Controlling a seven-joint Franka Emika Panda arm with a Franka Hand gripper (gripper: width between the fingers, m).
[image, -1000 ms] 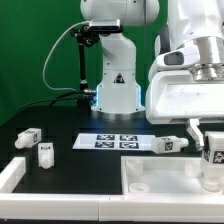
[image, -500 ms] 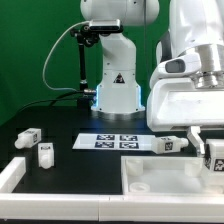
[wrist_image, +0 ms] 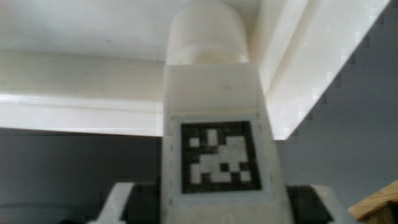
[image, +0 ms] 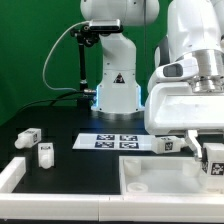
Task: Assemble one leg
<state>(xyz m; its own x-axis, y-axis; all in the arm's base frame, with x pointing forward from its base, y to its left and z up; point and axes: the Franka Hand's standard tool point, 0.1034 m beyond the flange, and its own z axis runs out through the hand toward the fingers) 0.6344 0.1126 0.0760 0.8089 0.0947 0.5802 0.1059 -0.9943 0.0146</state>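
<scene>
My gripper [image: 212, 158] is at the exterior view's right, low over the white tabletop [image: 150, 178], and is shut on a leg [image: 213, 161], a chunky white peg with a tag mark. In the wrist view the held leg [wrist_image: 217, 120] fills the middle, its far end against the tabletop's raised rim [wrist_image: 302, 70]; the finger pads [wrist_image: 134, 200] press both its sides. Three more legs lie on the black table: one [image: 28, 137] and another [image: 45, 153] at the exterior view's left, one [image: 168, 143] beside the marker board.
The marker board [image: 115, 142] lies flat at mid table. The robot base [image: 116, 85] stands behind it. A white rim piece [image: 12, 175] sits at the front left corner.
My gripper with the leg has moved slightly down, closer to the tabletop. The loose legs have not moved.
</scene>
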